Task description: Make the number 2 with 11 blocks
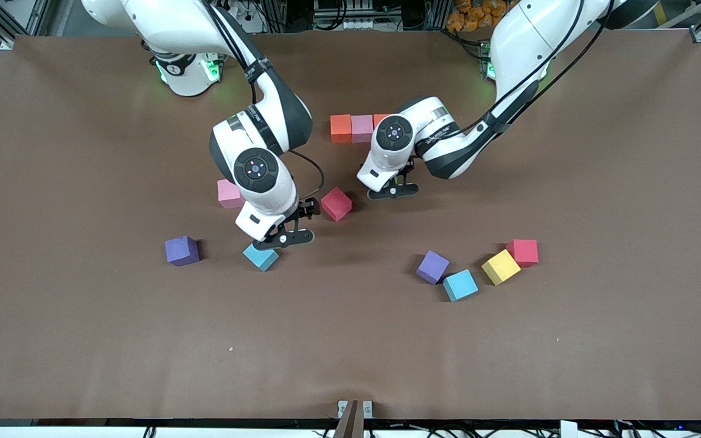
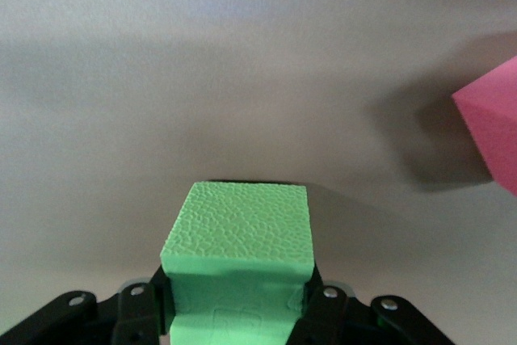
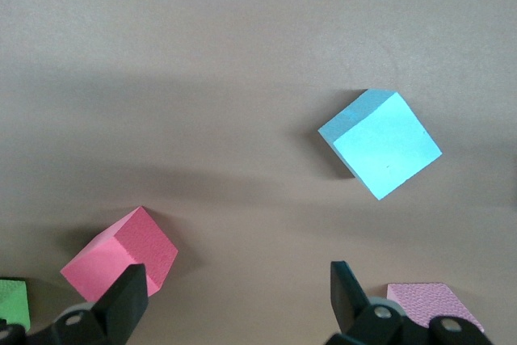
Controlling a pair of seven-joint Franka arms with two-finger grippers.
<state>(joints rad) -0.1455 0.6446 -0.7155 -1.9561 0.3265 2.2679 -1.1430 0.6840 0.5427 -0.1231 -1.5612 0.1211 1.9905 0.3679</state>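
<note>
Pebbled matte green block [image 2: 238, 252], square-edged, slightly dented

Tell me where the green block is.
The green block is clamped in the left gripper, seen best in the left wrist view, over bare table just nearer the front camera than the orange-pink row, beside the red block.

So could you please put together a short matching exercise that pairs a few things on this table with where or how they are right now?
Things:
1. green block
2. yellow block
3. right claw
4. orange block

States:
A. open, over a light blue block
B. at the end of a row, touching a pink block
C. clamped in the left claw
D. beside a red block

Pairs: 1-C, 2-D, 3-A, 4-B
</note>
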